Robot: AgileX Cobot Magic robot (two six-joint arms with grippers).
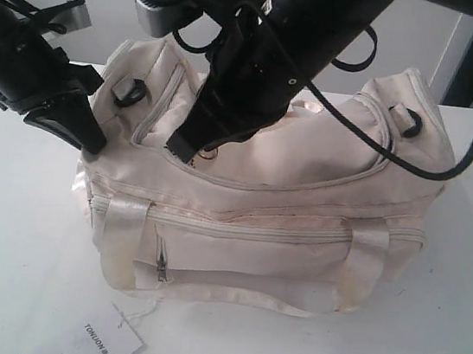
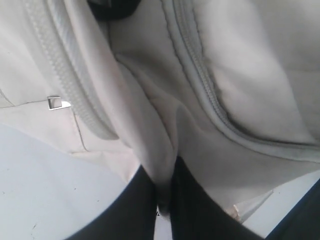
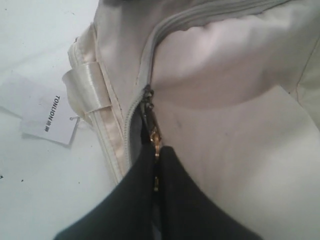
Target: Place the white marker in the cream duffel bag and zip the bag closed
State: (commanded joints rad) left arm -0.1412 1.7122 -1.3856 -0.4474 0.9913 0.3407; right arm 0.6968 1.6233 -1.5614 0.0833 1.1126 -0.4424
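cream duffel bag (image 1: 304, 190) on table (image 1: 15, 270); left gripper (image 1: 87, 135) at its left end, right gripper (image 1: 185, 153) on its top flap, paper tag (image 1: 110, 341) in front

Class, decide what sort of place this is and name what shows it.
Probably a robot test bench: a plain white table, two black robot arms, and one tagged bag set out.

Loads of open table (image 1: 424, 341) in front and to the right of the cream duffel bag (image 1: 299, 229), just the paper tag (image 1: 106, 343) lying by the front left corner; the left end is blocked by the left gripper (image 1: 91, 140) pinching a fabric fold. Over the top it's cramped; the right arm (image 1: 270, 51) slants across the middle, right gripper (image 1: 189, 152) clamped on the zip pull (image 3: 150, 122), black cable (image 1: 371, 147) trailing over the flap
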